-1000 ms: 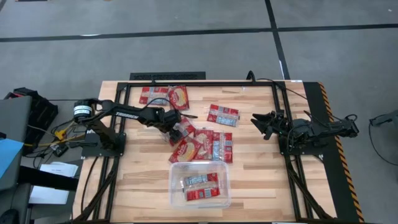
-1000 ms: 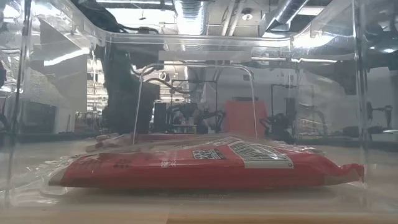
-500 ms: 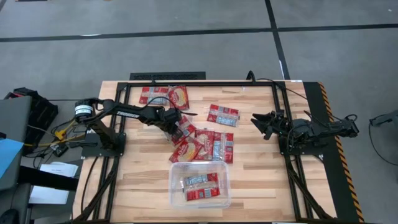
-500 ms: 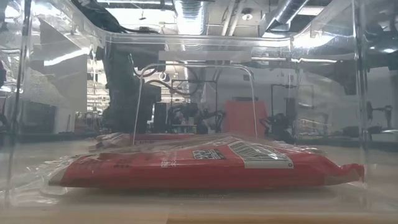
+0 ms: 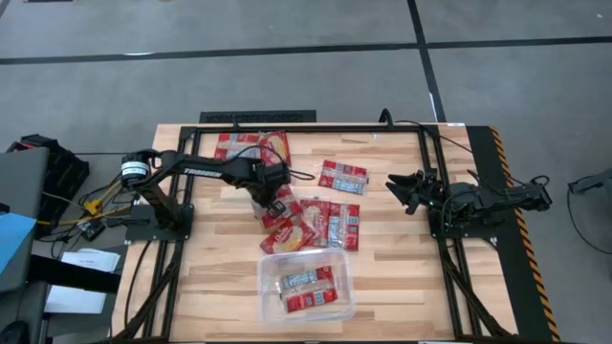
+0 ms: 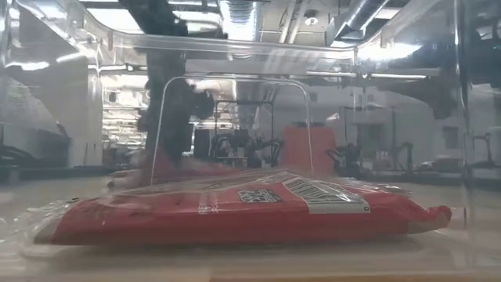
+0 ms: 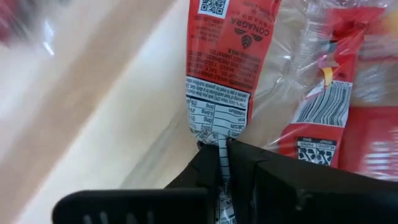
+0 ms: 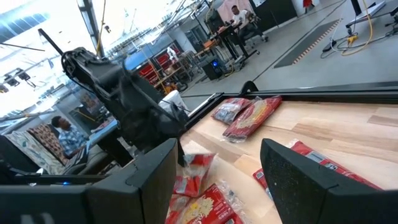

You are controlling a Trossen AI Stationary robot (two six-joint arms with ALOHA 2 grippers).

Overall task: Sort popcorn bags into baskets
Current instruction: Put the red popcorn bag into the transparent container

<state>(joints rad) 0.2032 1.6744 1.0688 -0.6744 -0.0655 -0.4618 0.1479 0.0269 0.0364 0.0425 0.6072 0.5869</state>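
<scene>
So far the clear bin point(image 5: 306, 287) holds one popcorn bag point(image 5: 308, 287); about eight remain on the table point(image 5: 402, 248). Left gripper point(image 7: 221, 165) is clamped on one packet's point(image 7: 224, 74) edge, right gripper point(image 5: 397, 188) waits open.

On the popcorn bag point(image 7: 225, 68) seen in the left wrist view, the red back carries the dark word "CONAGRA", a QR code above it and a block of print too small to read; a white nutrition panel sits below. The bag's other red strip bears a barcode. In the low view, the bag in the clear bin point(image 6: 243, 215) has a white label with a barcode, illegible.
</scene>
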